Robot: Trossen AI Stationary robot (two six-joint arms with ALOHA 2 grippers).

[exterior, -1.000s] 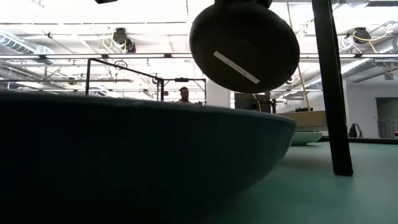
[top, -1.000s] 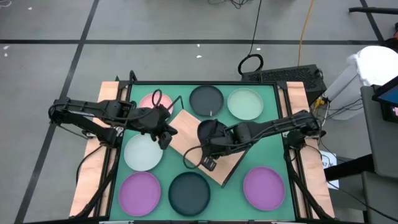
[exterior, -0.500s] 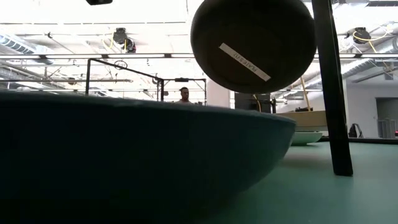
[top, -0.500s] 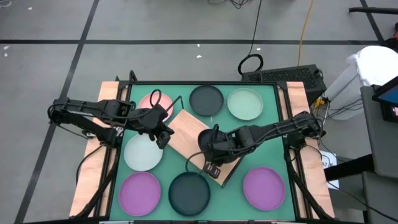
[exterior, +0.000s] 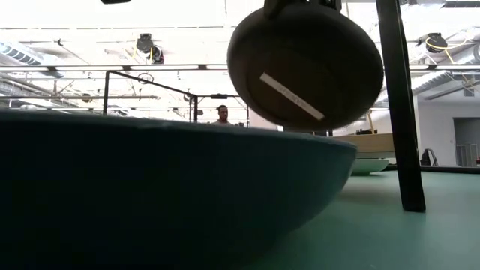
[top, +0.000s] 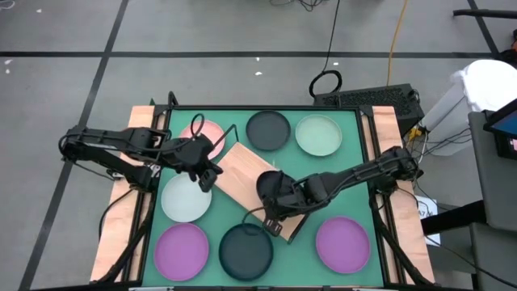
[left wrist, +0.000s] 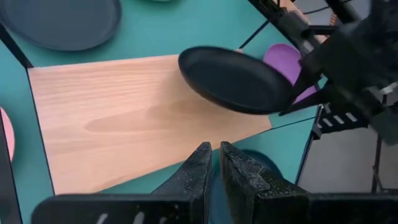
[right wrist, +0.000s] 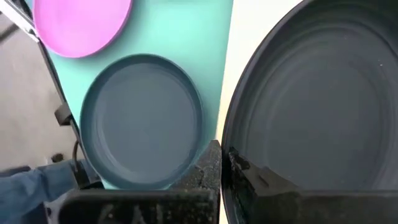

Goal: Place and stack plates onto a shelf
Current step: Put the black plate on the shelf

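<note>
Green table, wooden shelf, seven plates lying around

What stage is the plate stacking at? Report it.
Done: nothing; the shelf is bare. In hand: the right end effector holds a black plate above it. Left: seven plates on the table; the left end effector waits, shut, beside the shelf.

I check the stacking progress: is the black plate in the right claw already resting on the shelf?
Not yet. The right claw holds the black plate tilted above the shelf; it hangs clear in the low view.
</note>
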